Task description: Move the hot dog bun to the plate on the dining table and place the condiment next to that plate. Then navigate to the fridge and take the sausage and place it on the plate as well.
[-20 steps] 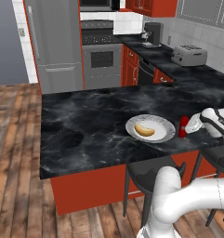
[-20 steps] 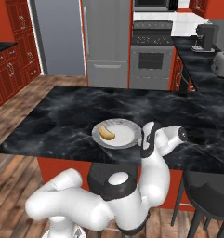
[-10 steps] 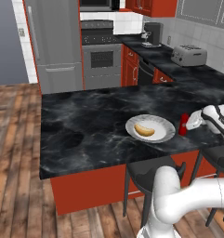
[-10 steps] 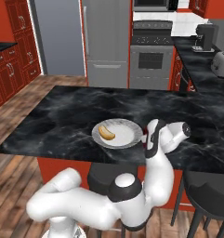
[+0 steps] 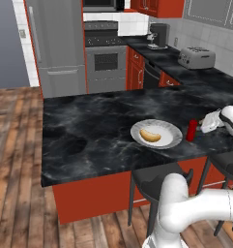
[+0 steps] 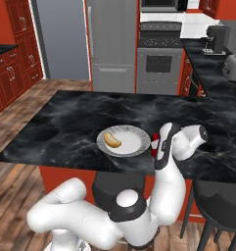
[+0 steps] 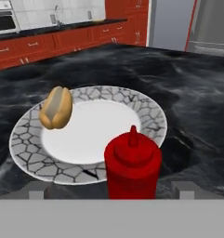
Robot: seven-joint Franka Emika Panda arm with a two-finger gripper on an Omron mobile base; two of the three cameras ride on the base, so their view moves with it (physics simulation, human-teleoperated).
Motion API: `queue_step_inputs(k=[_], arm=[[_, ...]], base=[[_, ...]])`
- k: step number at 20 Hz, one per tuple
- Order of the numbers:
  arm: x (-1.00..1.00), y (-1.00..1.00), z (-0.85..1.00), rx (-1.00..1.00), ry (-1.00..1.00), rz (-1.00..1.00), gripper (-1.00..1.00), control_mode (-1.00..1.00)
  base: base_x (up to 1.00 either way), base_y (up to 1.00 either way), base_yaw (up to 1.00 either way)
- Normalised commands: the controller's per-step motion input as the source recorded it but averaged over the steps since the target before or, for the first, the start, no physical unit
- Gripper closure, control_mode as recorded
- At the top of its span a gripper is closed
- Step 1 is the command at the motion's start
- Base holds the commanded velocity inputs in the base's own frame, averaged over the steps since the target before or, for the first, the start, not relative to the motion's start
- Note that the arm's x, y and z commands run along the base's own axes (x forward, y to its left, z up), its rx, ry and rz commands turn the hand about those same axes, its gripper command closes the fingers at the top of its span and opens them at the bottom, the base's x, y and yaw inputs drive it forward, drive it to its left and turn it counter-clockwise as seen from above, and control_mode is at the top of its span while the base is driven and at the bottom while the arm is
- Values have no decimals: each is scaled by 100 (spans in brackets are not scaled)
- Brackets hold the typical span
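Left base view first: the condiment (image 5: 191, 130) stood upright on the black marble surface (image 5: 89, 131), just beside the plate (image 5: 172, 135) toward the frame's right, with the hot dog bun (image 5: 150, 136) lying on the plate. My claw (image 5: 208, 123) sat right of the bottle at the frame's right edge, so pulling out meant going right. Couldn't make out the fingers there, too small and blurry.

Right base view: my own arm covered most of the bottle, only a red sliver showed. The fridge (image 6: 112, 44) was up top, doors shut, so no sausage visible.

Hand view: bottle a little right of centre at the bottom, plate and bun behind it. My fingertips (image 7: 185, 188) stood wide apart on either side, apparently clear of the bottle, though the bottom edge cut them off.
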Motion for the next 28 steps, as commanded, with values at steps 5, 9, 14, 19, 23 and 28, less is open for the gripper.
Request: queue_step_inputs(k=[5,9,14,19,23,28], arm=[[-46,4,98,-4,0,0,-100,-100],[-65,34,100,-16,0,0,-100,-100],[-68,81,100,-33,1,1,-100,-100],[-55,99,78,-44,0,10,-100,-100],[-51,91,66,-48,-2,21,-100,-100],[-55,78,43,-47,0,28,-100,-100]], base=[[0,0,0],[0,0,0],[0,0,0],[0,0,0],[0,0,0],[0,0,0]])
